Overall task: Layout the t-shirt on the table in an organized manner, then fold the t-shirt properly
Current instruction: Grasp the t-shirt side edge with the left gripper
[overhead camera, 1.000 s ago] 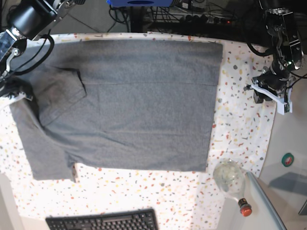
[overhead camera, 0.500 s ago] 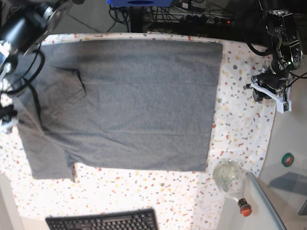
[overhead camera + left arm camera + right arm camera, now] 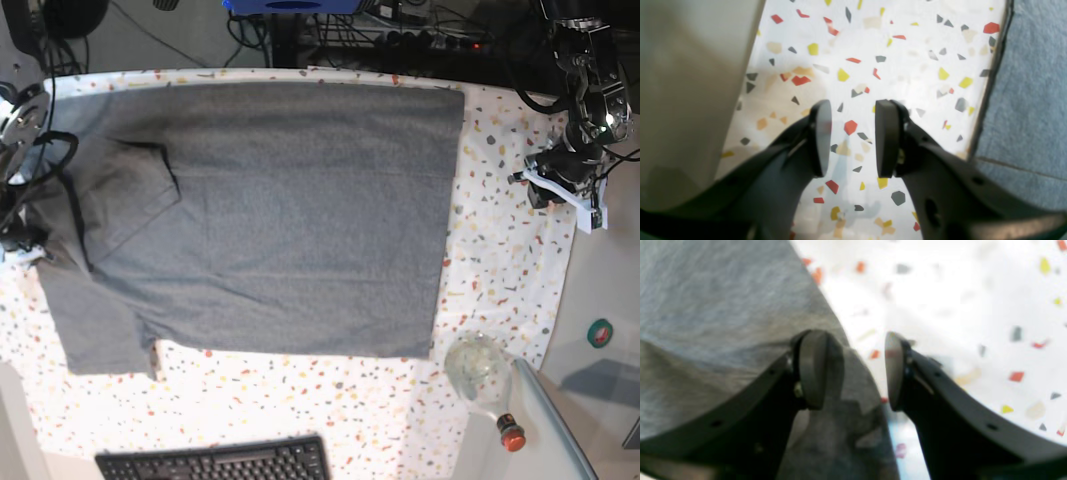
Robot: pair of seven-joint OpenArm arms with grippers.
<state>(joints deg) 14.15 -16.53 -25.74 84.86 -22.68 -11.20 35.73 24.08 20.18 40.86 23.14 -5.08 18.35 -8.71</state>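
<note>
Table (image 3: 500, 260): white flecked cloth, t-shirt (image 3: 270, 210) spread flat across its far and middle part.
Base change: right arm's dark links have drawn off the far left corner; shirt's left edge lies much as before.
Left gripper (image 3: 853, 136): jaws apart over bare cloth, nothing between, shirt edge beside.
Right gripper (image 3: 853, 370): jaws now spread, straddling the shirt's edge, unclamped.
</note>
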